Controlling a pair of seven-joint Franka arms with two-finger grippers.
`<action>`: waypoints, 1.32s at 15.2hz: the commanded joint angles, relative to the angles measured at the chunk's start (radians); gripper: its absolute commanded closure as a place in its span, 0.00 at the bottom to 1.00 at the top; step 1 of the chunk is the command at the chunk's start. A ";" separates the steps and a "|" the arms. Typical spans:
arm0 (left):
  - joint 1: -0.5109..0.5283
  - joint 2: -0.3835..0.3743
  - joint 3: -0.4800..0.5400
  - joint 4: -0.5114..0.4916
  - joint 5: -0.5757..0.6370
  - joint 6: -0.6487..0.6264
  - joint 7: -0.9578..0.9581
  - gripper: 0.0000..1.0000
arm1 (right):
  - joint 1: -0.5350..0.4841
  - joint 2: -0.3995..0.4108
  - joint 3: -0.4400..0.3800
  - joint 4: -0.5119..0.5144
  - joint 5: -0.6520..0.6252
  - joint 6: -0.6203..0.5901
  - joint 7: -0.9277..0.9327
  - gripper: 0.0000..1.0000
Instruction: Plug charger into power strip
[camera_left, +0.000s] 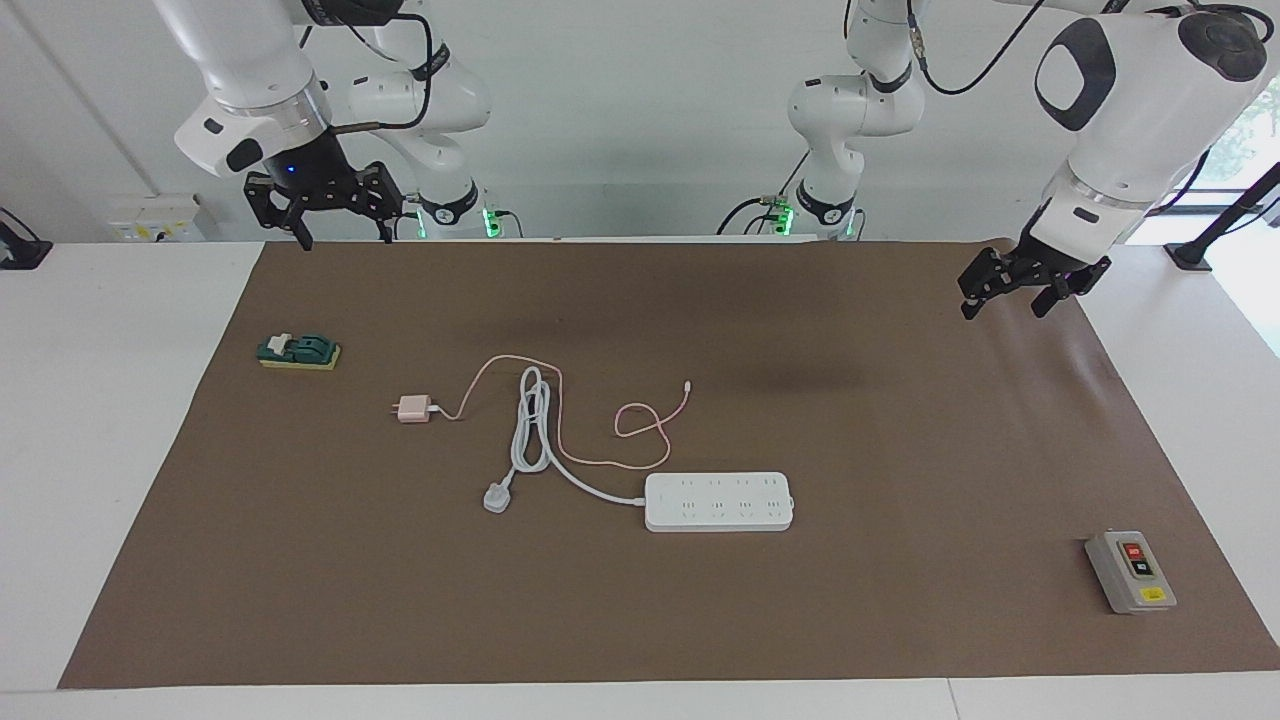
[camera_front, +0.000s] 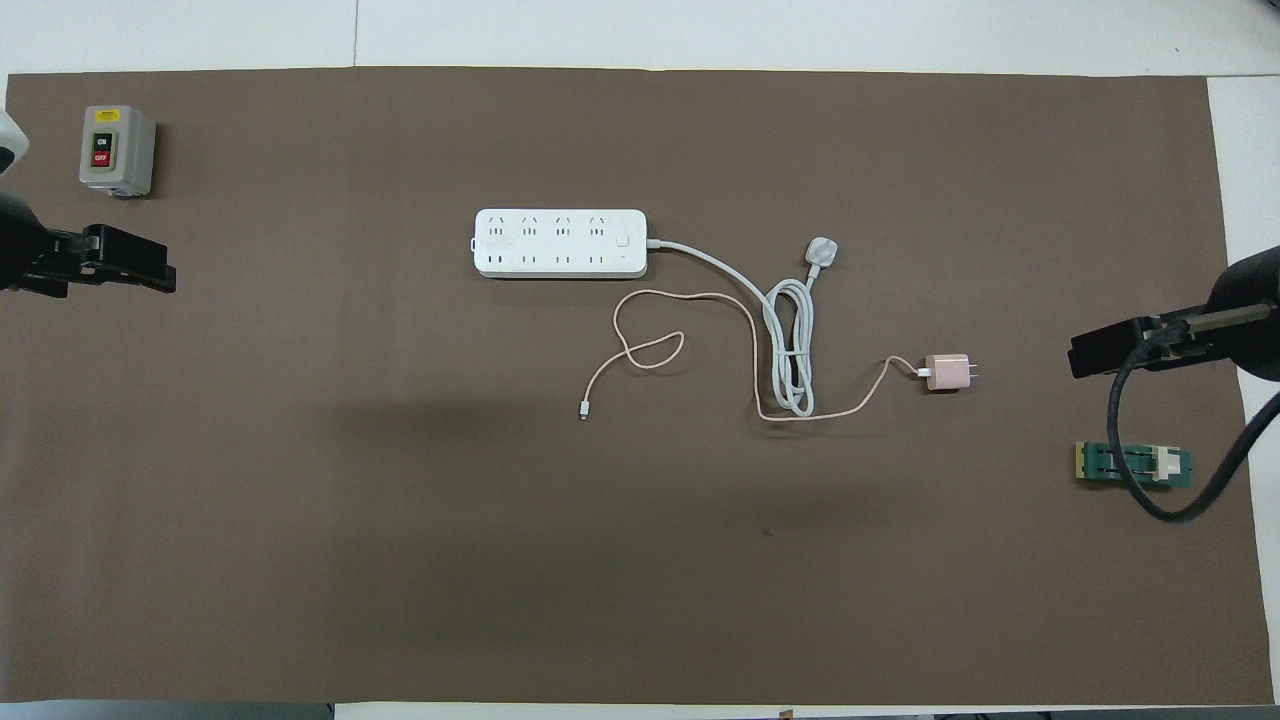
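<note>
The pale pink charger (camera_left: 412, 409) (camera_front: 947, 372) lies on the brown mat, its prongs pointing toward the right arm's end of the table. Its thin pink cable (camera_front: 680, 293) loops across to the middle. The white power strip (camera_left: 718, 501) (camera_front: 560, 243) lies flat, sockets up, farther from the robots than the charger. My right gripper (camera_left: 340, 238) (camera_front: 1100, 355) hangs open and empty above the mat's edge at its own end. Above the mat's edge at the left arm's end, my left gripper (camera_left: 1005, 305) (camera_front: 130, 270) is also open and holds nothing.
The strip's thick white cord coils between charger and strip and ends in a white three-pin plug (camera_left: 497, 497) (camera_front: 821, 251). A grey box with red and black buttons (camera_left: 1130, 572) (camera_front: 116, 150) sits toward the left arm's end. A green block (camera_left: 298, 352) (camera_front: 1135, 465) lies near the right gripper.
</note>
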 joint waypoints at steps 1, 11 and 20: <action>-0.001 -0.021 0.003 -0.023 -0.011 0.006 0.012 0.00 | -0.022 -0.008 0.006 -0.006 0.016 -0.004 0.014 0.00; 0.001 -0.021 0.003 -0.023 -0.011 0.005 0.011 0.00 | -0.050 -0.014 0.001 -0.040 0.028 0.032 0.078 0.00; 0.001 -0.021 0.003 -0.023 -0.011 0.005 0.011 0.00 | -0.108 -0.018 0.001 -0.193 0.254 0.152 0.766 0.00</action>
